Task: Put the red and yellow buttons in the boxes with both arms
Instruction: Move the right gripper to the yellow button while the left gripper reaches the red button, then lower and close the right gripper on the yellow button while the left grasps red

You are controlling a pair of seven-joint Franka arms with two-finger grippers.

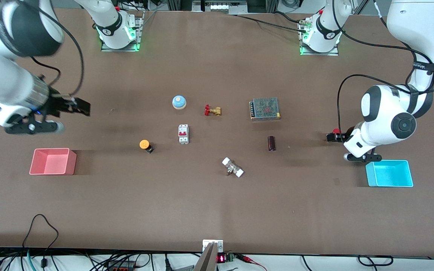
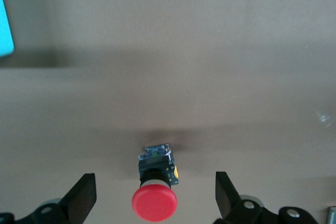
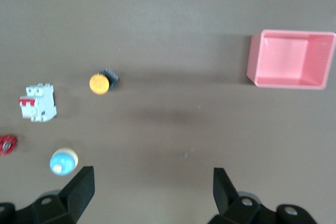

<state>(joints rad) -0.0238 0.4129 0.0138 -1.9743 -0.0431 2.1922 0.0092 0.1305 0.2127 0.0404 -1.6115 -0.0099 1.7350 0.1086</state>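
Note:
The red button [image 2: 155, 203] stands upright on the table, between the open fingers of my left gripper [image 2: 155, 184], which do not touch it. In the front view its red cap [image 1: 336, 131] shows at the left gripper [image 1: 332, 137], beside the cyan box [image 1: 389, 173], whose edge also shows in the left wrist view [image 2: 4, 30]. The yellow button [image 1: 144, 144] lies on the table mid-way, also in the right wrist view [image 3: 98, 84]. My right gripper [image 1: 79, 106] is open and empty [image 3: 152, 179] over bare table above the pink box [image 1: 53, 162], which also shows in the right wrist view [image 3: 291, 59].
In the middle of the table are a blue-and-white bell [image 1: 179, 102], a brass valve with a red handle [image 1: 212, 110], a white circuit breaker [image 1: 183, 134], a metal power supply [image 1: 265, 108], a dark cylinder [image 1: 272, 143] and a white-ended fitting [image 1: 233, 167].

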